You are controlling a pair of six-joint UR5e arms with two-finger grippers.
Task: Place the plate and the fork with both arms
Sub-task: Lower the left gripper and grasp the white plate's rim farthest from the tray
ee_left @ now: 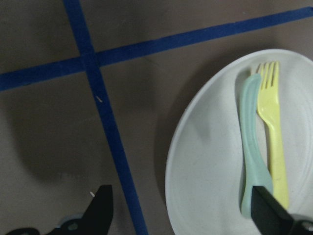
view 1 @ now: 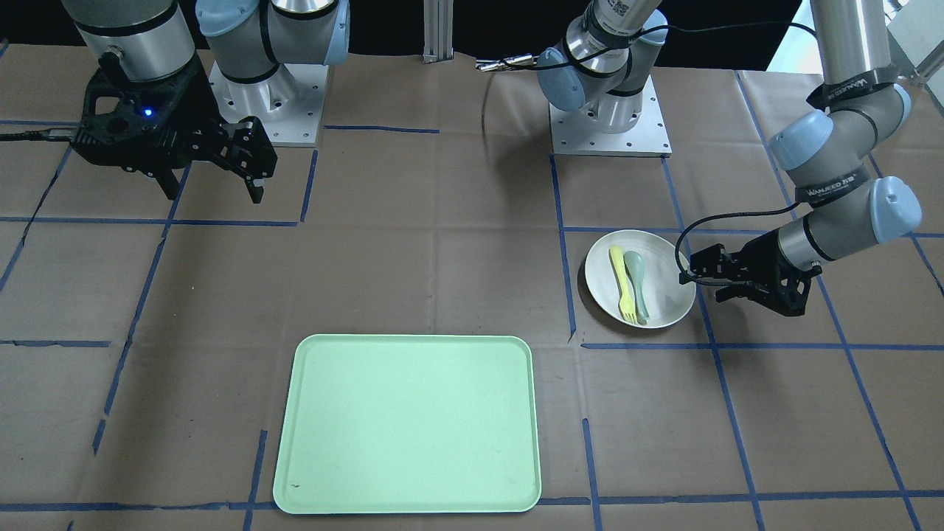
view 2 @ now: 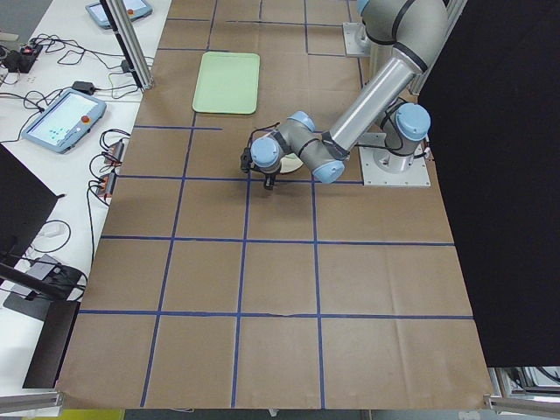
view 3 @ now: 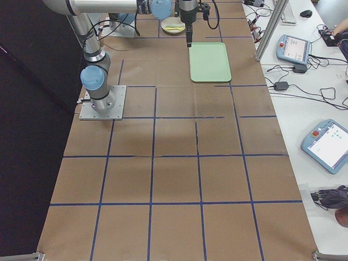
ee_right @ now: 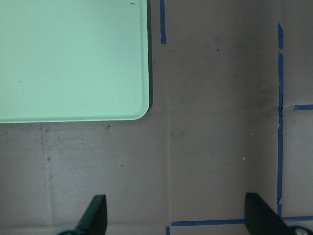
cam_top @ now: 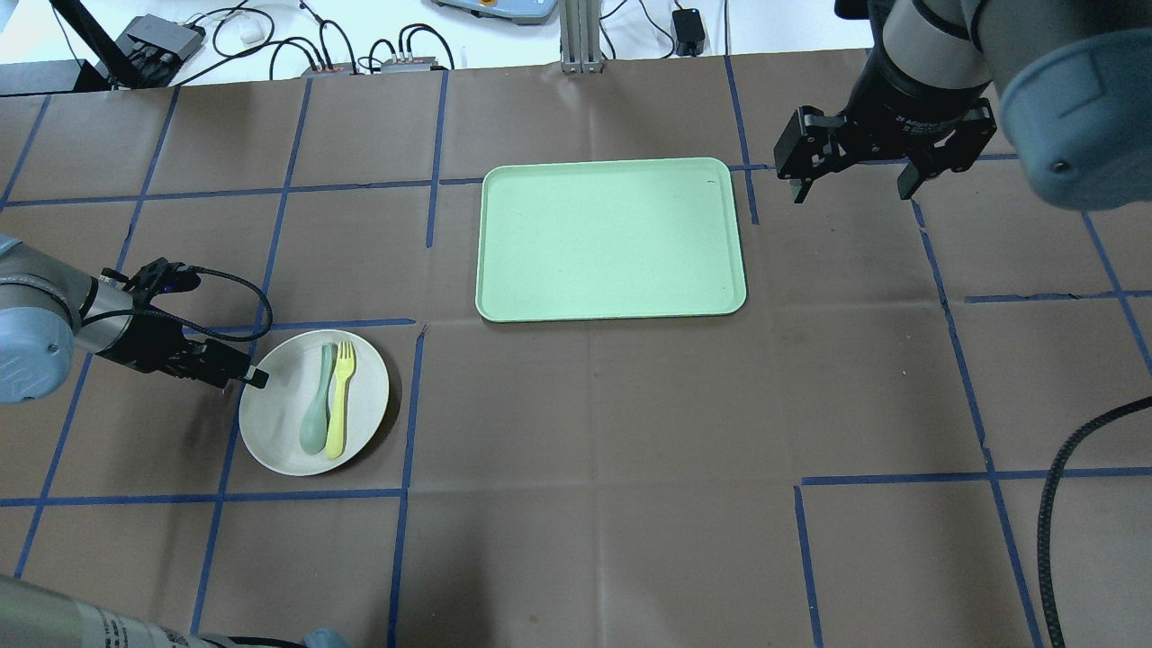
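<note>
The off-white plate [cam_top: 279,436] sits on the table at my left; it also shows in the front view [view 1: 667,306] and the left wrist view [ee_left: 205,186]. On it lie the pale-yellow fork [cam_top: 340,405] [view 1: 622,284] [ee_left: 274,142] and a grey-green spoon [cam_top: 317,405], side by side. My left gripper [cam_top: 241,373] [view 1: 687,270] [ee_left: 180,193] is open and low at the plate's rim, one finger over the plate and one outside it. My right gripper [cam_top: 851,191] [view 1: 214,193] [ee_right: 176,215] is open and empty, above the table beside the tray's corner.
The mint-green tray [cam_top: 612,238] [view 1: 405,424] [ee_right: 73,58] lies at the table's middle, on the far side from my bases. Blue tape lines cross the brown table cover. Cables and tablets lie beyond the far edge.
</note>
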